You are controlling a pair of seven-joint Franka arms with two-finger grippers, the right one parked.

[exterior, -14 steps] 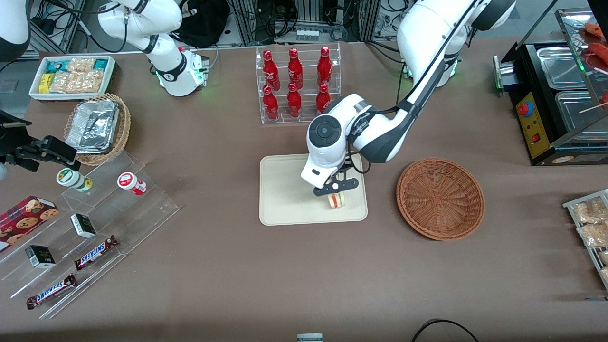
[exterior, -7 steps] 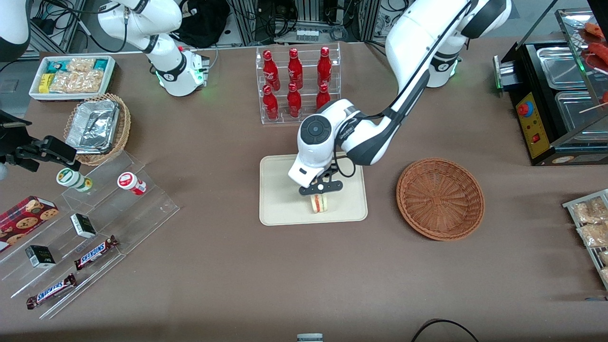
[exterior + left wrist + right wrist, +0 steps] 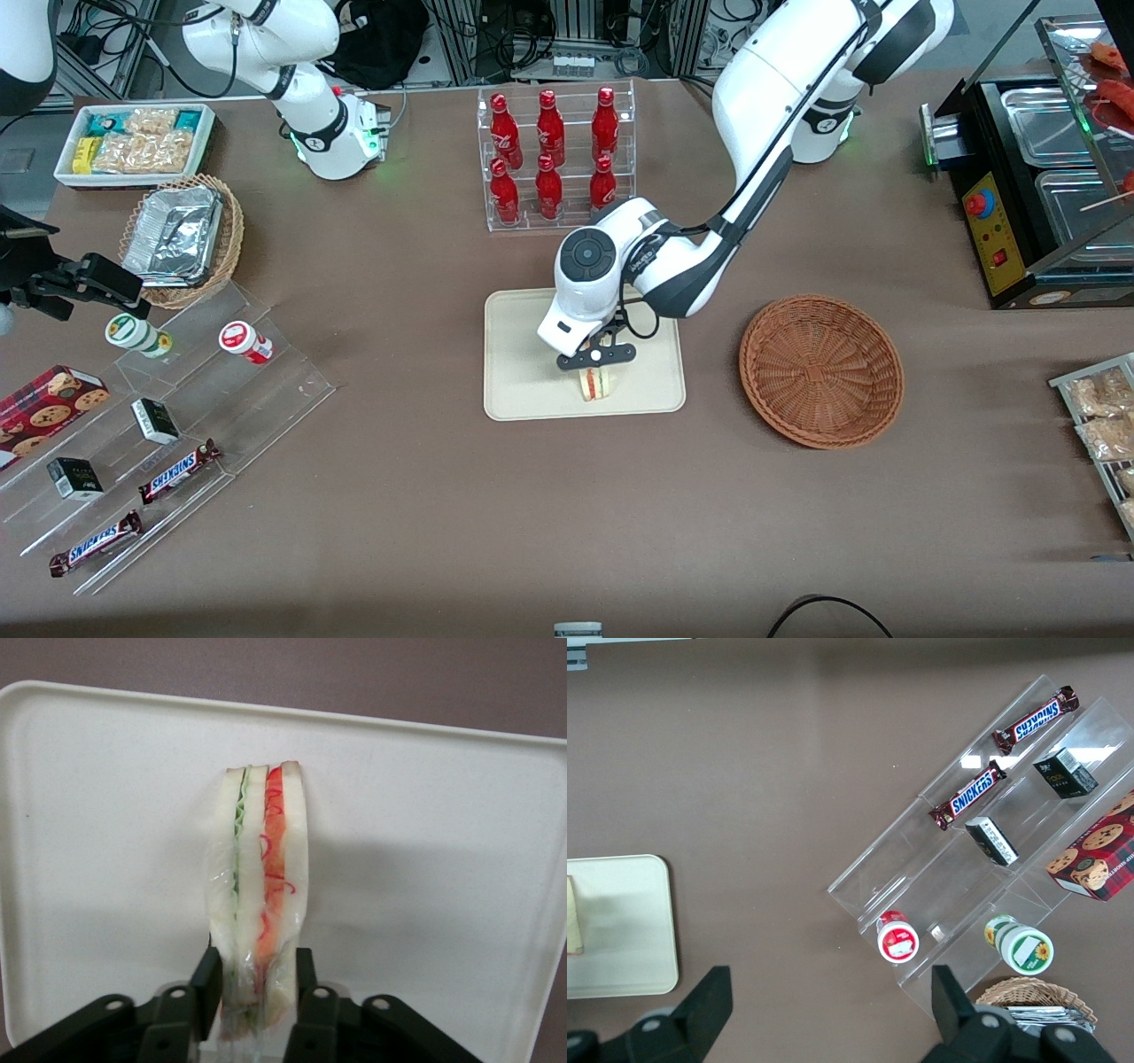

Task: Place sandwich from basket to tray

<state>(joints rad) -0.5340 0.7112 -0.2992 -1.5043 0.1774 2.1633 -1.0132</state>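
Note:
The sandwich [image 3: 595, 383], a white-bread wedge with red and green filling, stands on its edge on the cream tray [image 3: 523, 372], near the tray's middle. My left gripper [image 3: 596, 373] is directly above it and shut on it. In the left wrist view the two black fingers [image 3: 206, 979] press the wrapped sandwich [image 3: 261, 859] from both sides, with the tray [image 3: 425, 815] under it. The round brown wicker basket [image 3: 821, 369] lies empty beside the tray, toward the working arm's end. The right wrist view shows the tray's corner [image 3: 620, 930] and a sliver of the sandwich [image 3: 573, 917].
A clear rack of red bottles [image 3: 554, 159] stands farther from the camera than the tray. Clear stepped shelves with snack bars and cups [image 3: 168, 416], a lighter basket of foil trays [image 3: 182, 239] and a white snack bin [image 3: 133, 142] are toward the parked arm's end. A black food warmer [image 3: 1036, 177] is at the working arm's end.
The gripper carried the sandwich from the tray's basket-side part toward its middle and lowered it; it is still moving.

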